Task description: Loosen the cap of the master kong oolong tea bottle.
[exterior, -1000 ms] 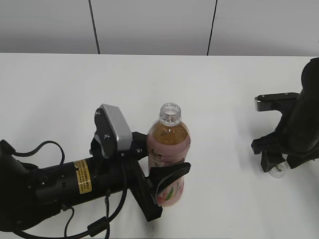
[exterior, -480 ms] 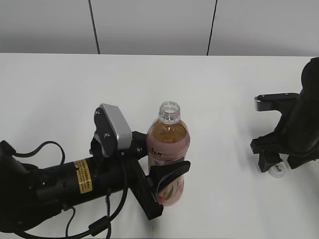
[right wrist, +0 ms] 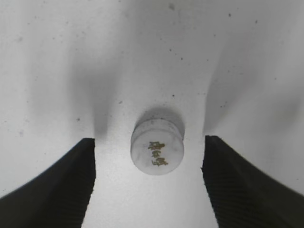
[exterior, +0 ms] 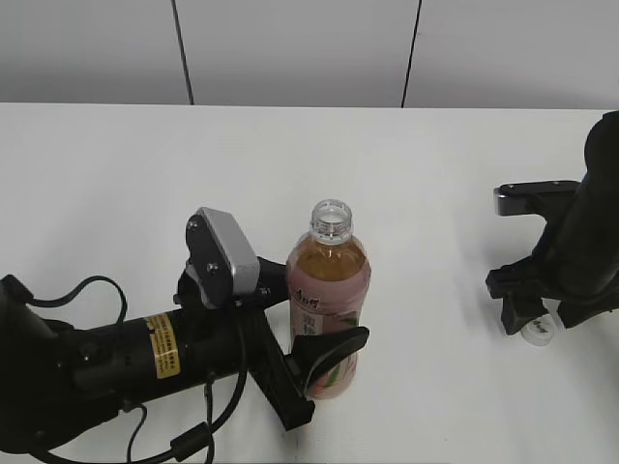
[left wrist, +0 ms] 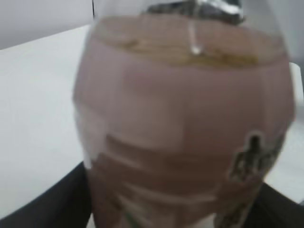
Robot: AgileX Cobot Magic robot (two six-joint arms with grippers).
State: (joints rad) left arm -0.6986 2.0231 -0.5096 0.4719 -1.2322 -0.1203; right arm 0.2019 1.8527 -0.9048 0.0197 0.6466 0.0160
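Note:
The master kong oolong tea bottle [exterior: 327, 280] stands upright at the table's middle front, its mouth bare with no cap on it. It fills the left wrist view [left wrist: 185, 109]. My left gripper [exterior: 324, 353] is opening around the bottle's lower body, and its dark jaws show at both lower corners of the left wrist view [left wrist: 175, 211]. The white cap [exterior: 538, 332] lies on the table at the right, top up with a small dark mark [right wrist: 157, 148]. My right gripper [exterior: 530, 311] is open, with a jaw on each side of the cap and not touching it [right wrist: 148, 142].
The white table [exterior: 435, 174] runs back to a grey panelled wall [exterior: 290, 48]. The left arm's body and cables [exterior: 116, 358] lie across the front left. The right arm [exterior: 590, 232] stands at the right edge.
The left arm and the bottle have hardly moved. The cap under the right gripper still rests on the table.

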